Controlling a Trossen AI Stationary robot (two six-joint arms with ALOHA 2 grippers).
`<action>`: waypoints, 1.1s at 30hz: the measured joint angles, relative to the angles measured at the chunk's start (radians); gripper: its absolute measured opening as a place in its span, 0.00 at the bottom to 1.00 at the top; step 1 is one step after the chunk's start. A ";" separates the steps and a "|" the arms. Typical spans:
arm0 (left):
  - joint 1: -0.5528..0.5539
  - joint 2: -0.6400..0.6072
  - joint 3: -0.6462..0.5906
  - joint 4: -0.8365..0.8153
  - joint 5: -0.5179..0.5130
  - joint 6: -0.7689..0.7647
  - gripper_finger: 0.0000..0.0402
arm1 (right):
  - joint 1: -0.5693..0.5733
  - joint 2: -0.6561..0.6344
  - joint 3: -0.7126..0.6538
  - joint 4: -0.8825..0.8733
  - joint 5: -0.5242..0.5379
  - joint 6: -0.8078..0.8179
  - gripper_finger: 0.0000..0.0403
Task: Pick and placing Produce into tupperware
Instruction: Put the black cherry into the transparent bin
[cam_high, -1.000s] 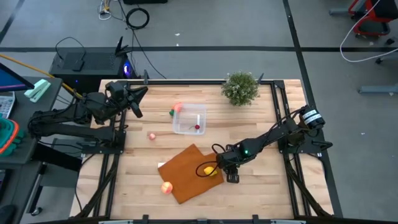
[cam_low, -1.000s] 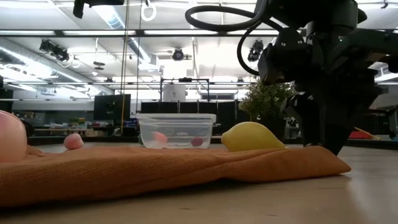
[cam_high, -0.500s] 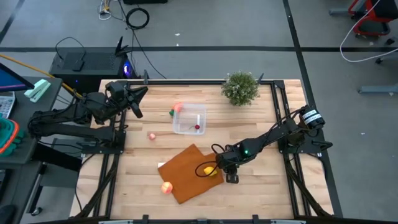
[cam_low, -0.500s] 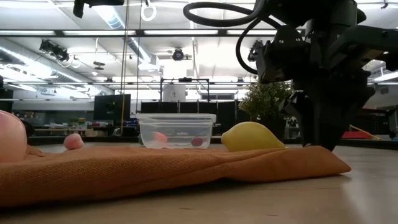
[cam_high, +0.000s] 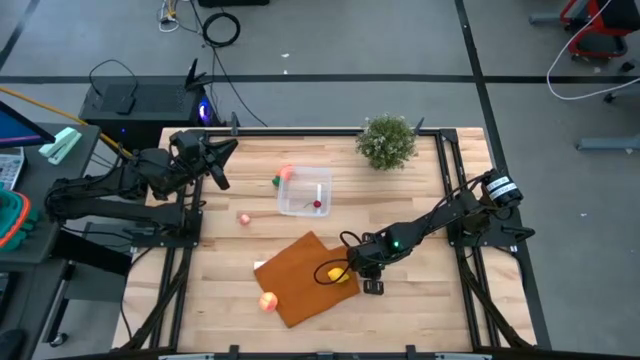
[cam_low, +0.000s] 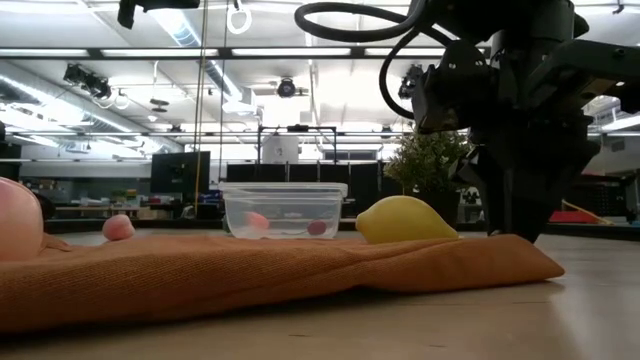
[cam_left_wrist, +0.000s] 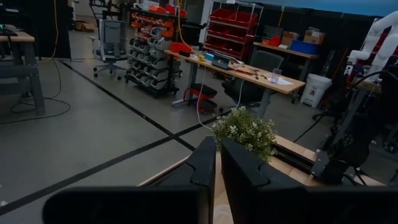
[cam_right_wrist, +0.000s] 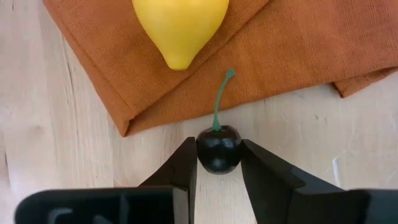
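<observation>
my right gripper (cam_right_wrist: 217, 163) is down at the table top just off the mat's (cam_high: 305, 275) corner, on the side away from the tub. its two dark fingers (cam_right_wrist: 180, 171) have narrowed onto a cherry (cam_right_wrist: 218, 149), one finger touching each side of it, and the cherry sits on the bare wood between them. the cherry is tiny, round, glossy and almost black, with a thin green stem that curves up over the mat's folded edge toward the lemon. whether it is lifted i cannot tell; it looks to rest on the wood.

the lemon (cam_right_wrist: 179, 28) lies on the mat close to that same corner, smooth and bright yellow, with its pointed tip aimed at the cherry. in the high view it shows as a yellow spot (cam_high: 337, 273) right beside my right gripper (cam_high: 372, 284). a peach-orange round fruit (cam_high: 267, 300) sits at the mat's opposite end, at its edge.

beyond the mat stands the tub (cam_high: 305, 192), small, clear and squarish with low walls. a small red piece (cam_high: 317, 205) lies inside it. against the tub's far corner are a pink-orange piece (cam_high: 287, 173) and a green piece (cam_high: 276, 182), both outside it. a pink piece (cam_high: 244, 218) lies on the wood between the tub and the mat, off to the side toward my left arm. a bushy potted plant (cam_high: 386, 140) stands beyond the tub at the table's back edge.

my left gripper (cam_high: 222, 165) waits at the table's edge beside the tub, well away from the mat, its fingers (cam_left_wrist: 239, 171) pressed nearly together with nothing in them.
</observation>
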 joint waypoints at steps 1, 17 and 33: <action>0.000 0.000 0.000 0.000 0.000 0.000 0.09 | 0.000 0.000 0.000 -0.001 0.000 0.001 0.19; 0.000 0.000 0.000 0.000 0.000 -0.003 0.09 | -0.077 -0.005 0.150 -0.183 -0.003 -0.110 0.19; 0.000 0.000 0.000 0.000 0.000 -0.003 0.09 | -0.203 -0.006 0.419 -0.362 0.061 -0.292 0.19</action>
